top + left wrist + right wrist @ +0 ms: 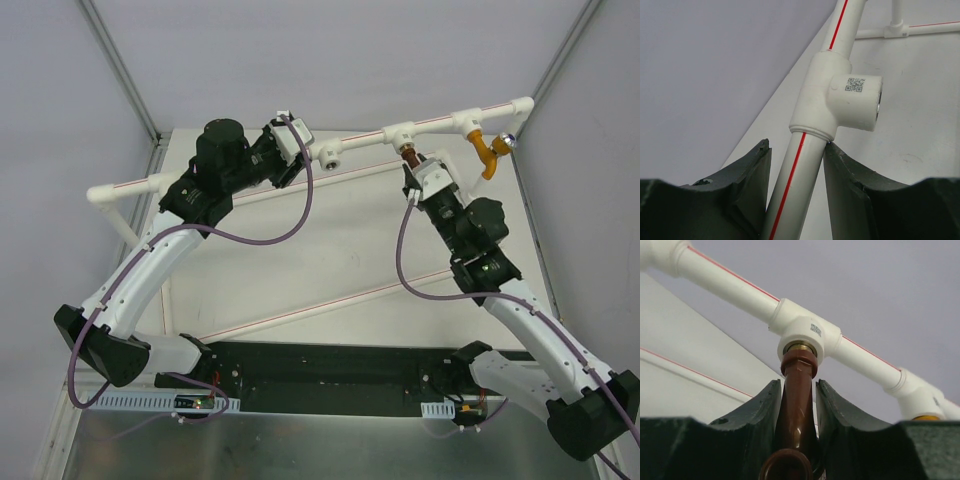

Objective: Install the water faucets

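Note:
A white pipe (pixel 430 124) with a red line runs across the back and carries three tee sockets. The orange-yellow faucet (pixel 486 150) hangs from the right tee, its shiny end (pixel 508 140) pointing right. The dark reddish-brown faucet (pixel 799 366) has its brass thread in the middle tee (pixel 805 332); it also shows in the top view (pixel 408 153). My right gripper (pixel 798 384) is shut on its stem, also in the top view (pixel 413 172). My left gripper (pixel 797 146) is shut on the pipe just below the left tee (pixel 840 95), whose hole is empty, and shows from above (pixel 300 158).
Two thin white pipes (pixel 300 312) lie across the table behind the black base rail (pixel 330 375). The pipe's left end (pixel 100 193) bends down near the table's left edge. Metal frame posts (pixel 120 70) rise at both back corners. The right tee (pixel 920 400) sits close beside the middle one.

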### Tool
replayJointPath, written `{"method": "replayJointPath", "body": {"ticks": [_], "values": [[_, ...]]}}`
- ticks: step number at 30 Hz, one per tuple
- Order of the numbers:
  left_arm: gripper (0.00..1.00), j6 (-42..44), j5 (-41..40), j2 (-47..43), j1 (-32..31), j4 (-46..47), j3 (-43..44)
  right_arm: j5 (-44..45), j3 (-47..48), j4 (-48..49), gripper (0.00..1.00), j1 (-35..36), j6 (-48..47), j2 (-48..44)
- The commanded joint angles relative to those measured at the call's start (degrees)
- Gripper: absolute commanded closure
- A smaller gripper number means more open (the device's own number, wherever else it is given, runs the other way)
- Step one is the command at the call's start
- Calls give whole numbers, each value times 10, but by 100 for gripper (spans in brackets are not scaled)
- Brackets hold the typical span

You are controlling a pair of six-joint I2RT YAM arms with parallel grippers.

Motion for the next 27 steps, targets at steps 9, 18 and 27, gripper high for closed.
{"method": "replayJointPath", "body": {"ticks": [9,18,27], "values": [[100,-140,88,38,-20,-235,-59,-32,80,-165,100,28,-528,57],[100,-141,87,30,-21,-235,-61,-34,86,-140,100,32,-547,93],[100,-142,90,33,-21,-235,-60,-36,83,-93,100,28,-466,117]]}}
